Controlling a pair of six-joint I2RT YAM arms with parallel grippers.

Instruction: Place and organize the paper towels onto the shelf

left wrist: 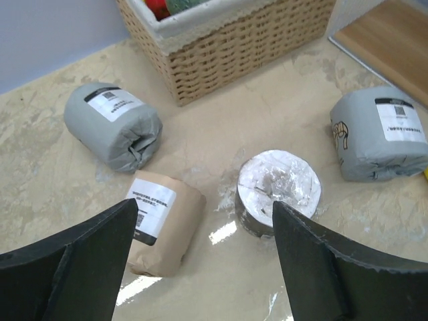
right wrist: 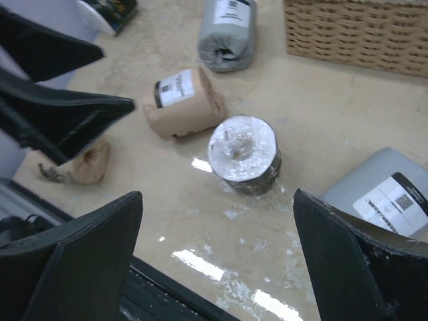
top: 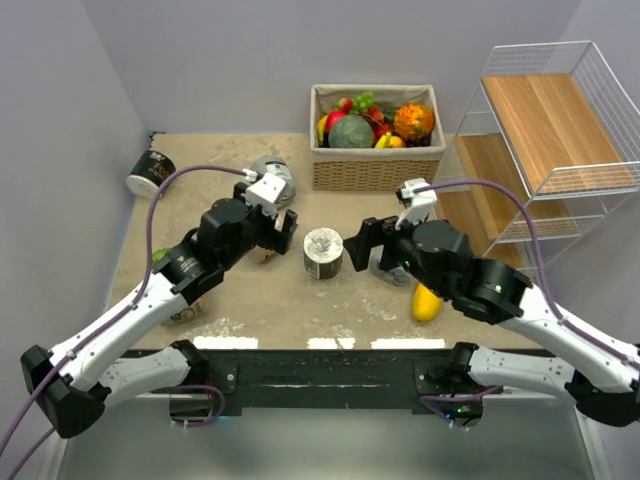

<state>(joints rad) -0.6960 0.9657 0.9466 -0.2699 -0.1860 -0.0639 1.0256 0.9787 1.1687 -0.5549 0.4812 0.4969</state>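
Dark-wrapped roll [top: 323,252]: stands on end mid-table, white face up, axis vertical, between the two grippers.
Left gripper [top: 283,232]: jaws spread, nothing held. The roll lies just ahead, towards its right finger.
Right gripper [top: 360,243]: jaws spread wide, nothing held. The roll lies just ahead and about as near.
Shelf [top: 560,130]: far right, on the right arm's side, no roll seen on it. That arm looks better placed.
Tan roll [left wrist: 160,221], grey roll [left wrist: 112,124]: on their sides, left of centre.
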